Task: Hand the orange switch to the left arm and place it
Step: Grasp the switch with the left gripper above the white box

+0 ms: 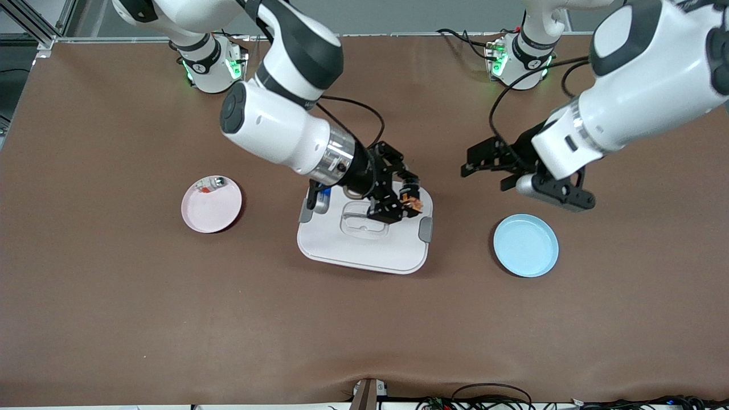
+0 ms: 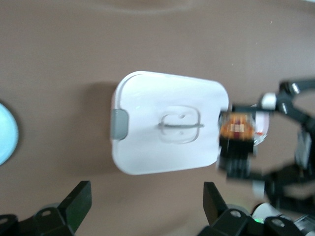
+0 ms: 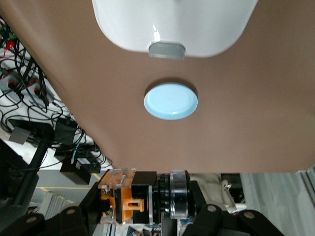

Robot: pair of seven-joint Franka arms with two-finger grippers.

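Front view first: I see the right gripper up in the air over the white box, above the corner of the lid toward the left arm's end of the table. Its jaws are clamped on the orange switch, which sits between the fingertips with its orange part showing. The box lies flat on the brown table between two plates, its clear handle recess in the middle of the lid and a grey latch at each short end.

The left gripper hangs over bare table, above the blue plate and near the box's end, apart from the right gripper. Its jaws stand wide with nothing between them, pointing toward the switch.

From the left wrist view I see the two open fingers at the frame's edge, the box lying between them farther off, and the switch in the right gripper's grip just beside the box's edge.

From the right wrist view the switch is seated right between the right gripper's fingers, its clear and orange end sticking out past them, with the blue plate and one latched end of the box below.

The pink plate sits toward the right arm's end of the table, well apart from the box, with a small silvery part lying at its rim.
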